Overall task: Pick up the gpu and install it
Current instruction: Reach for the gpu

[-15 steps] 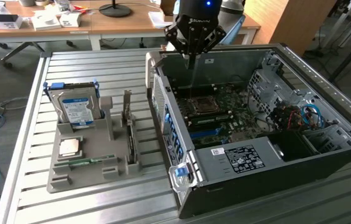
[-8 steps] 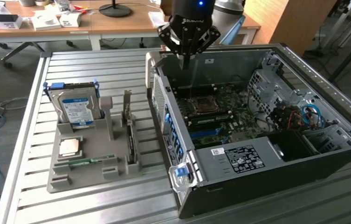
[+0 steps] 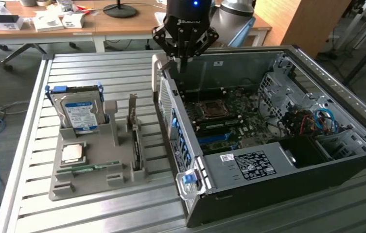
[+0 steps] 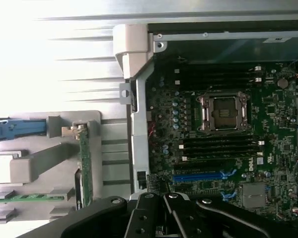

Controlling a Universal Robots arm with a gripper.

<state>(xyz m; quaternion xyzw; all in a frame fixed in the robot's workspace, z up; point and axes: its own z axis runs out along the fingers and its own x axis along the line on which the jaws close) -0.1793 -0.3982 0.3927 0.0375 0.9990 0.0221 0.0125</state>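
So the claw (image 3: 183, 59) is pinched fully closed, fingertips together. As far as I can see there's nothing between them, though the wrist view catches the tips at a bad angle, so don't quote me. It hangs right over the top edge of the open pc case (image 3: 169, 104), not touching anything I can make out. Just below and beyond it inside the case is the motherboard (image 3: 238, 121) with the cpu socket (image 3: 210, 108). The gpu (image 3: 135, 143) isn't in the claw. It's standing on edge in the grey holder (image 3: 79, 182), off to the exterior view's left of the claw and nearer that camera, just outside the case wall. Further out the same way are the hard drive (image 3: 79, 114), upright, and a ram stick (image 3: 96, 168) standing on its long edge.
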